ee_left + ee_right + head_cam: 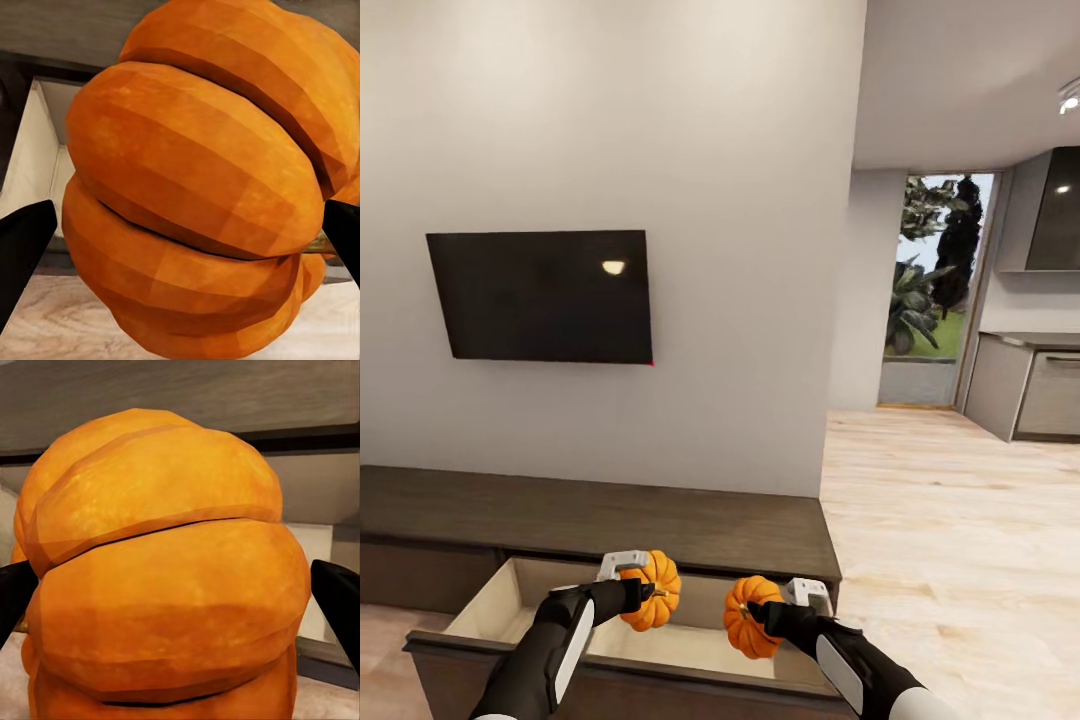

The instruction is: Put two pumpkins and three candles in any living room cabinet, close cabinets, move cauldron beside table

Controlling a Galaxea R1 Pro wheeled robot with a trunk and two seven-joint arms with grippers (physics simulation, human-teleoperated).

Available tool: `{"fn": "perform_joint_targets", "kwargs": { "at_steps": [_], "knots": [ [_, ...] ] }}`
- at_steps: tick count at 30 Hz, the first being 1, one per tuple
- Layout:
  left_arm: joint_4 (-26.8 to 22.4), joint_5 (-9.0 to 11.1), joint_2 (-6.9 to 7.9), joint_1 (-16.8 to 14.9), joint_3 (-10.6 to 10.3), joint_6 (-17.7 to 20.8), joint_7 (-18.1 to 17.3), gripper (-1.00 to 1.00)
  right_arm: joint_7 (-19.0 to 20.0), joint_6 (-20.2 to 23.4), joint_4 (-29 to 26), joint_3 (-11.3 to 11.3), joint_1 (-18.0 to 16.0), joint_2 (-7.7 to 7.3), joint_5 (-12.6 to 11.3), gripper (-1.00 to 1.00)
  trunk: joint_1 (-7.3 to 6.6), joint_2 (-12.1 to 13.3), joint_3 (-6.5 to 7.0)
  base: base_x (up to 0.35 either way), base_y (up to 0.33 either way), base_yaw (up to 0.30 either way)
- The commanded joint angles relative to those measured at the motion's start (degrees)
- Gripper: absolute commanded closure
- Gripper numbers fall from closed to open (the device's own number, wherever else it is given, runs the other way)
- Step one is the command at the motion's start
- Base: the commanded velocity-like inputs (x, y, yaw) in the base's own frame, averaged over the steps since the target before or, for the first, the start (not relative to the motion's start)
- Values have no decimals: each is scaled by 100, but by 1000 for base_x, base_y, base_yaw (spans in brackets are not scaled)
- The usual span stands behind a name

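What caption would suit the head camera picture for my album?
Both grippers, left and right, hold small orange ribbed pumpkins above the open pale-lined drawer of the long dark-brown wooden cabinet.

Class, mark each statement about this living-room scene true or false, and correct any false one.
1. Each gripper holds a pumpkin. True: the left gripper is shut on the left pumpkin, the right gripper on the right pumpkin.
2. The cabinet drawer below the pumpkins is closed. False: it is pulled out, showing its pale inside.
3. A dark screen hangs on the wall above the cabinet. True.
4. Both pumpkins rest on the drawer floor. False: they are held above the open drawer.
5. The floor to the right is grey carpet. False: it is pale wood.
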Motion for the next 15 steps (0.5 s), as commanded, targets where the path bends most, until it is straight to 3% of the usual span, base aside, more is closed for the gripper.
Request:
{"fn": "perform_joint_targets", "kwargs": {
  "at_steps": [1,6,10,15],
  "knots": [
    [-7,-21,-7,-4,27,28,-49,100,-21,19,-5,20,-5,-3,-37,100,1,-4,-7,91,103,0],
    [-7,-21,-7,-4,26,28,-49,100,-21,19,-5,20,-5,-3,-37,100,1,-4,-7,136,77,-3],
    [-7,-22,-7,-4,33,28,-49,100,-23,19,-5,20,-5,-3,-37,100,1,-4,-7,177,108,-145],
    [-7,-21,-7,-4,31,28,-50,100,-21,19,-5,20,-5,-3,-37,100,1,-4,-5,23,12,-53]
  ]
}}
